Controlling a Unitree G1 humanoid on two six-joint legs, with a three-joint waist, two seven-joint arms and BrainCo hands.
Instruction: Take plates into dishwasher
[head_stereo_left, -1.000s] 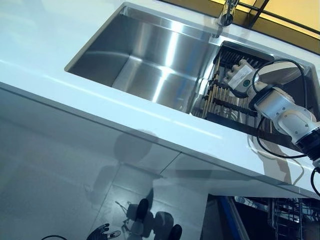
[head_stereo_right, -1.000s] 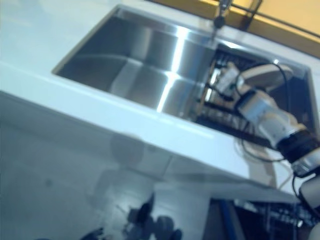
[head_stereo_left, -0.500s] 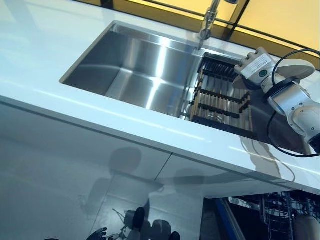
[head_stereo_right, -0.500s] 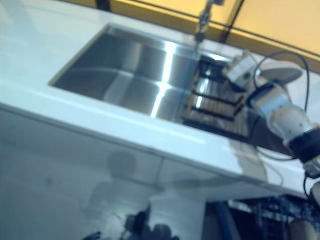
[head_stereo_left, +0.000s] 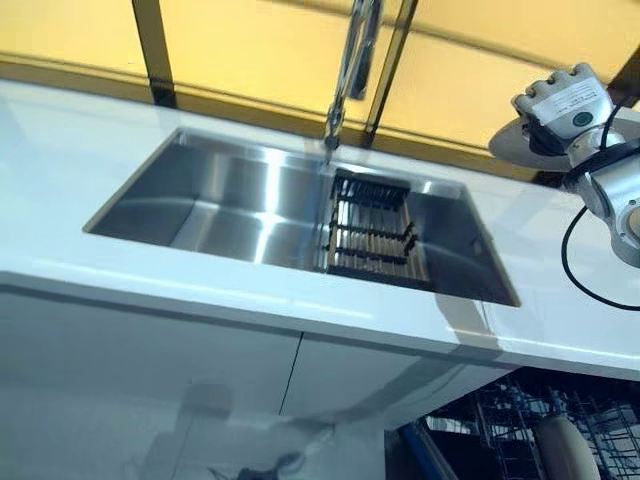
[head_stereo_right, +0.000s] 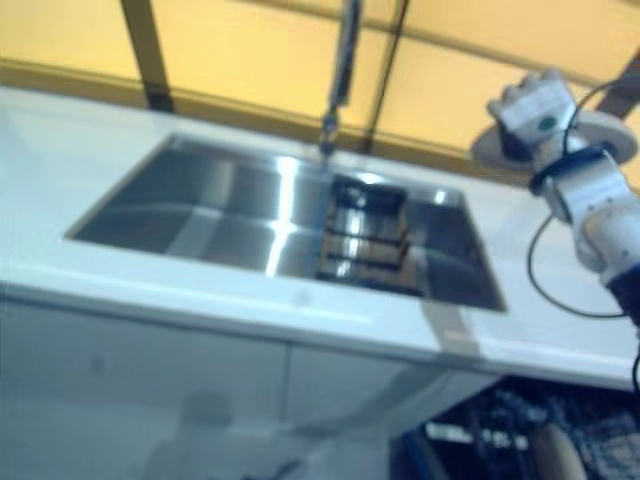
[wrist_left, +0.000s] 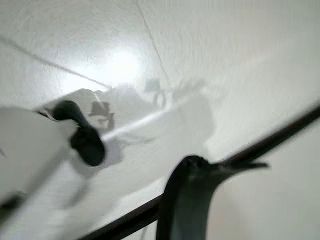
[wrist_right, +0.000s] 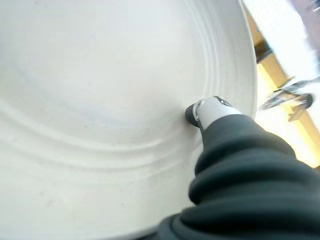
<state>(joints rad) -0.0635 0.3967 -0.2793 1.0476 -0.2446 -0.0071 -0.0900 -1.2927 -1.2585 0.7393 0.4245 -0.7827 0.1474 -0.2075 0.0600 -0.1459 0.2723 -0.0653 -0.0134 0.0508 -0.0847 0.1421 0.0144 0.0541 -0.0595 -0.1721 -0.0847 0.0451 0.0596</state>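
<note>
My right hand (head_stereo_left: 562, 100) is raised at the far right, above the white counter (head_stereo_left: 300, 295), and is shut on a white plate (head_stereo_left: 508, 146). The plate's edge shows behind the hand on both sides. In the right wrist view the plate (wrist_right: 100, 100) fills the picture, with my thumb (wrist_right: 207, 111) pressed on its ribbed face. Below the counter at the lower right is the open dishwasher's wire rack (head_stereo_left: 500, 425) with a pale plate (head_stereo_left: 562, 447) standing in it. My left hand shows only in its wrist view, as one curved dark finger (wrist_left: 86, 144) over the floor.
A steel sink (head_stereo_left: 230, 200) is set in the counter, with a dark slatted drying rack (head_stereo_left: 372, 228) in its right part. A tall faucet (head_stereo_left: 352, 60) rises behind it. White cabinet fronts (head_stereo_left: 150, 360) run below the counter.
My right hand has lifted the plate out of the sink's drying rack, up and to the right. The camera has tilted up, so the whole picture has shifted and the left hand has left the eye views.
</note>
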